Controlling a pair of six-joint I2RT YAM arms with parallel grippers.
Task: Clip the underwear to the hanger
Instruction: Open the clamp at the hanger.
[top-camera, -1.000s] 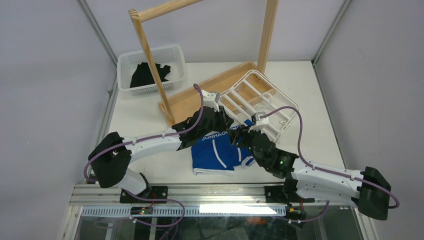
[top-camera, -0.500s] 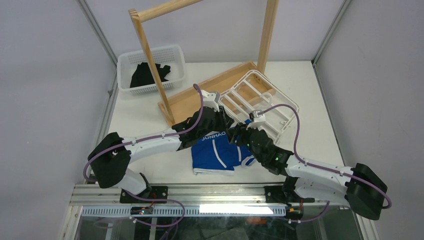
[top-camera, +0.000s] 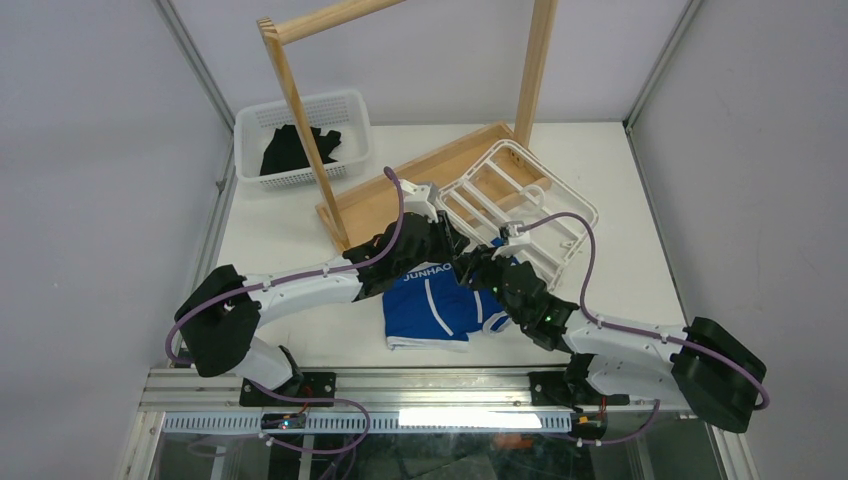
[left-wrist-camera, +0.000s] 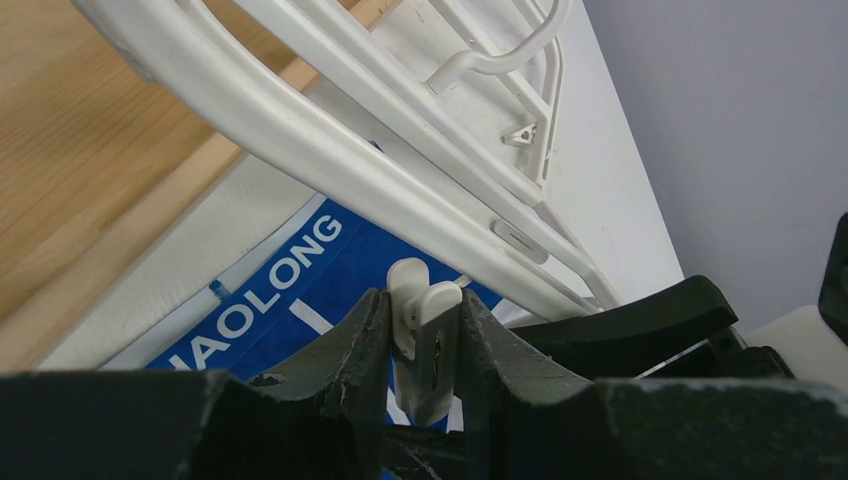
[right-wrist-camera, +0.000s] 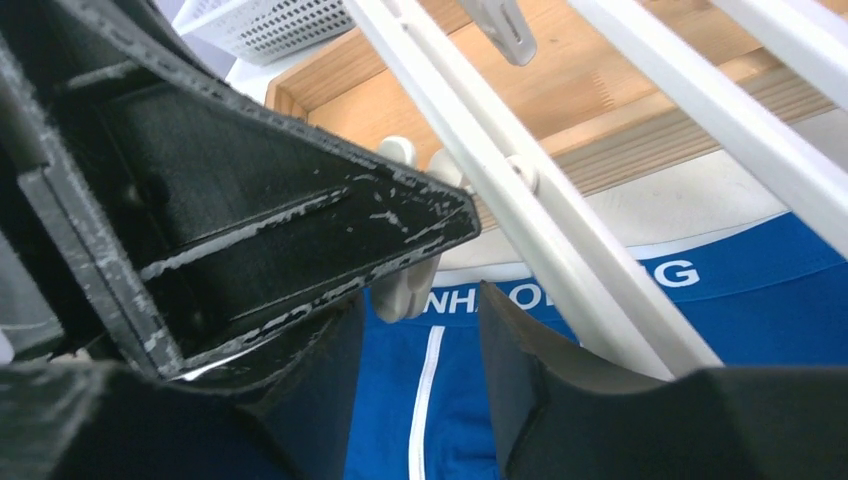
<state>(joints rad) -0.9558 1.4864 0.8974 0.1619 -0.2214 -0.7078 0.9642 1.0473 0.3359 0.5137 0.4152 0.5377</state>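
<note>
The left end effector (left-wrist-camera: 425, 350) pinches one small clip (left-wrist-camera: 425, 310) of the hanger (left-wrist-camera: 300, 140), its dark fingers pressed on the clip's two flat sides. The right end effector (right-wrist-camera: 422, 310) stands spread just beside it, with nothing visibly between its fingers and the blue cloth showing through the gap. Below both lies the underwear (top-camera: 435, 305), flat on the worktop (top-camera: 640, 200) between the two arms, its lettered waistband (left-wrist-camera: 275, 280) passing under the near rail of the hanger.

As I judge it, the task is at its first fastening: a clip is in hand, but no cloth sits in its mouth, and no clip in view bites the garment. What is left is to squeeze the clip open, bring the waistband edge up into it, let it shut, and likely do the same with a second clip.

The clip is smooth white moulded plastic with rounded ends, hanging from the rail. The hanger is the same glossy plastic, a rounded frame with straight crossbars, tilted with its far side on a pale wooden board (top-camera: 400, 190). The underwear looks like soft stretch knit, limp, with a firmer elastic band. The finger pads are matt black and scuffed
</note>
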